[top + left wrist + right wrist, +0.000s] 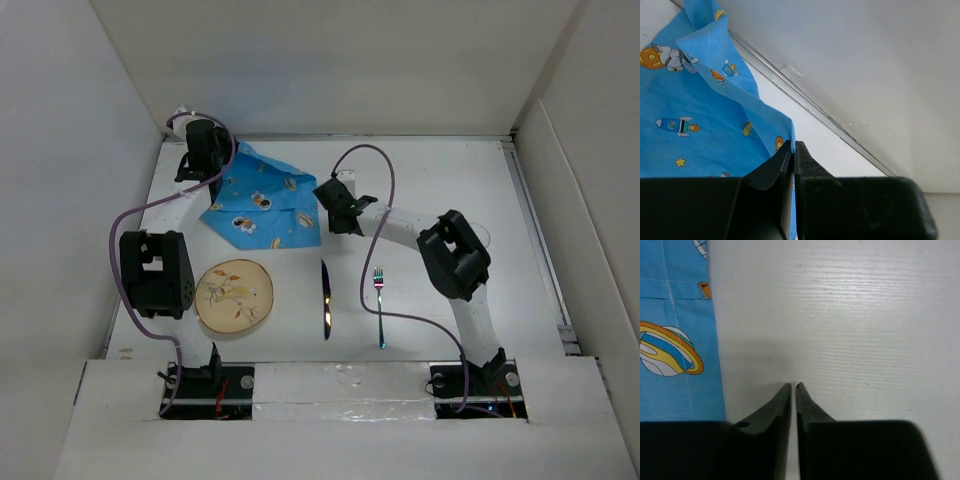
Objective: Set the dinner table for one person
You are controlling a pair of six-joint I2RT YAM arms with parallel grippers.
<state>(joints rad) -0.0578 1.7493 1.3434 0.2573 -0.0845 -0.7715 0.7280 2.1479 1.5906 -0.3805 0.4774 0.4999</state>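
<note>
**Left gripper** (793, 145): fingers pressed together on a hem of the placemat (700, 130). Blue cloth shows in the seam between them, so it is pinched, not merely touched. Position: far left of the dinner table (440, 180), close to the back panel (865, 60).

**Right gripper** (794, 386): fingers drawn together to a hairline gap with nothing between them. It sits low over bare tabletop, with the placemat's stitched edge just beside it on the left of its wrist view. Whether the tips touch the surface cannot be told.

**Placemat:** blue, printed with rockets and planets. It lies rumpled and folded over itself in the far-left part of the table, askew. Its long axis runs on a diagonal from the held far-left corner toward the near right.

**Governing relation:** the left arm has the cloth, and the right arm is the nearer one to its free right-hand edge. A second grip there would likely be needed to spread it flat.

**Plate** (235, 295): near left, apart from the cloth.

**Knife** (326, 300) and **fork** (380, 305): near centre, side by side but apart, both pointing away from the arm bases.

**Dinner table:** matte white, underlying everything. Judged stage: early, with the mat not yet laid.
</note>
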